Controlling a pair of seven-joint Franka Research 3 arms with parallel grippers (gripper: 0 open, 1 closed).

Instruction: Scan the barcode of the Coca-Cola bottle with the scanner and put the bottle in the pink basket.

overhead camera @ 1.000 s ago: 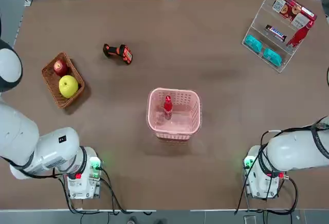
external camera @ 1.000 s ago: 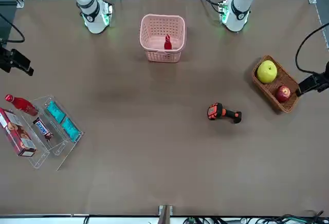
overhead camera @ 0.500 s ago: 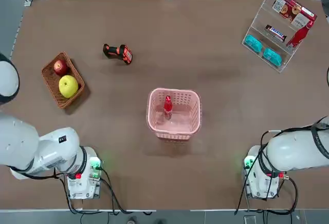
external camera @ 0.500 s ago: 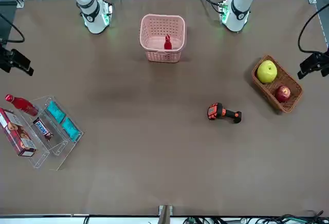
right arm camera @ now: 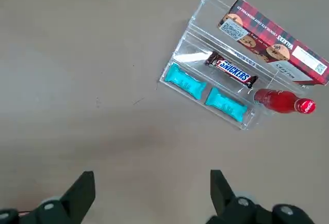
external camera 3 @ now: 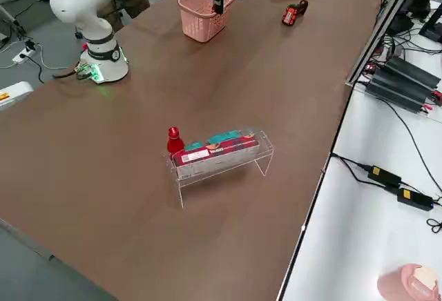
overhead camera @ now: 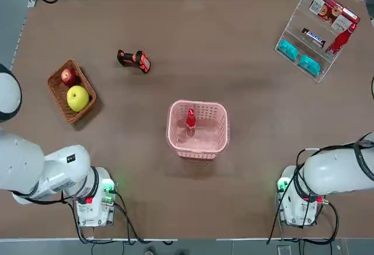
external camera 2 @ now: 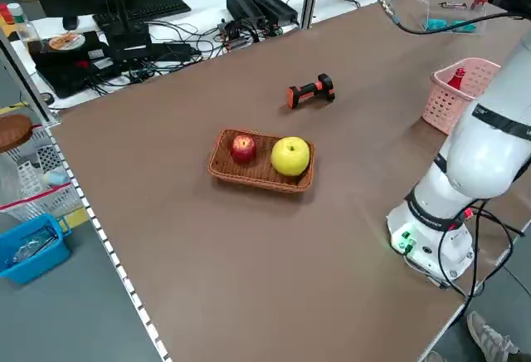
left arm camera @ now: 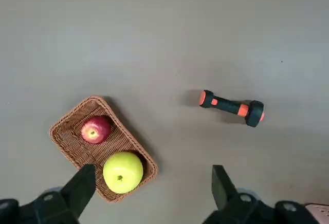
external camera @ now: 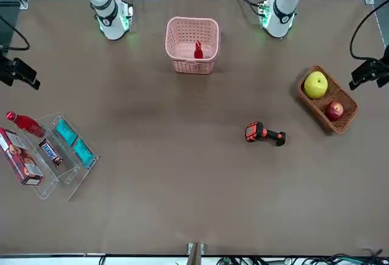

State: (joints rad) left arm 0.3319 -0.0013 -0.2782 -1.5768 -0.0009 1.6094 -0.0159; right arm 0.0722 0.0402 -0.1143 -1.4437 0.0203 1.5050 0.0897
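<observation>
A small red Coca-Cola bottle [overhead camera: 190,120] stands upright inside the pink basket [overhead camera: 169,127] at the table's middle, near the robot. Its twin [overhead camera: 340,40] leans at the clear shelf on the far right. The black and orange scanner [overhead camera: 134,59] lies on its side on the far left of the table. My left gripper [left arm camera: 151,190] hangs open and empty, high over the left side, with the scanner [left arm camera: 232,107] below it. My right gripper [right arm camera: 150,193] hangs open and empty, high over the right side, above the twin bottle [right arm camera: 285,102].
A brown wicker basket [overhead camera: 55,94] on the left holds a yellow-green apple [overhead camera: 78,97] and a red apple [overhead camera: 69,76]. The clear acrylic shelf [overhead camera: 292,30] at the far right carries teal packets [overhead camera: 298,56], a chocolate bar and a cookie box [overhead camera: 330,6].
My left gripper has drawn back from beside the wicker basket toward the robot's side. The right arm, bottle, scanner and pink basket have not moved.
</observation>
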